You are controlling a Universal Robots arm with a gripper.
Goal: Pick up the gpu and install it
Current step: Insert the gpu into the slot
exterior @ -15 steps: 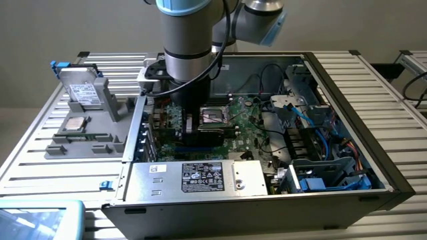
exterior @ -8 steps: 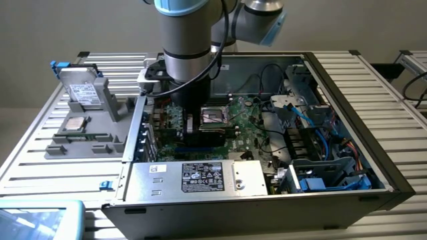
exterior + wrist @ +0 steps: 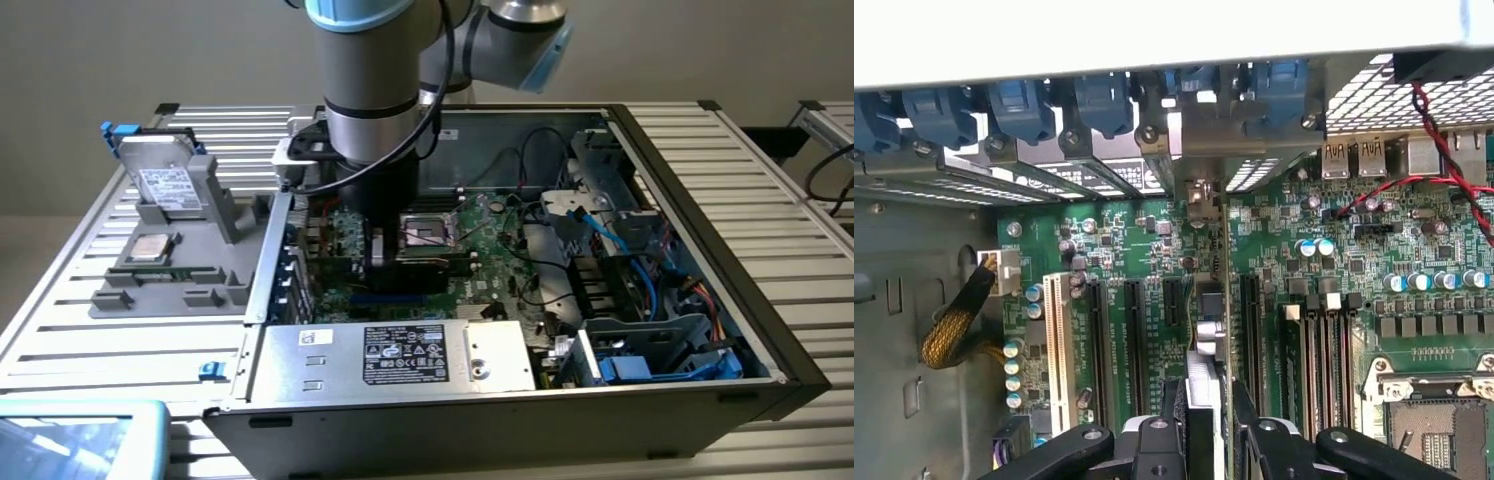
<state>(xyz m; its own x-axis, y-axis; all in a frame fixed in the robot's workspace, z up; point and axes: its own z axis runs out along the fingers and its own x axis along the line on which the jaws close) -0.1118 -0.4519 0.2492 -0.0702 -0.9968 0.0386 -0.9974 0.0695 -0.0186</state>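
The gpu (image 3: 1206, 345) appears edge-on in the wrist view, a thin card standing upright among the black expansion slots (image 3: 1116, 340) of the green motherboard (image 3: 1154, 240). Its silver end bracket (image 3: 1199, 195) reaches the case's rear wall. My gripper (image 3: 1206, 405) is shut on the card, one black finger (image 3: 1170, 420) on each side of it. In the exterior view the gripper (image 3: 390, 255) is low inside the open computer case (image 3: 694, 215), over the exterior view's left part of the motherboard, with the dark gpu (image 3: 414, 268) beneath it.
A silver drive with a white label (image 3: 167, 185) and a processor chip (image 3: 147, 248) rest on a grey fixture left of the case. The power supply (image 3: 387, 355) lies near the front. The processor socket (image 3: 1444, 420), memory slots (image 3: 1324, 350) and a yellow-sleeved cable (image 3: 954, 320) flank the card.
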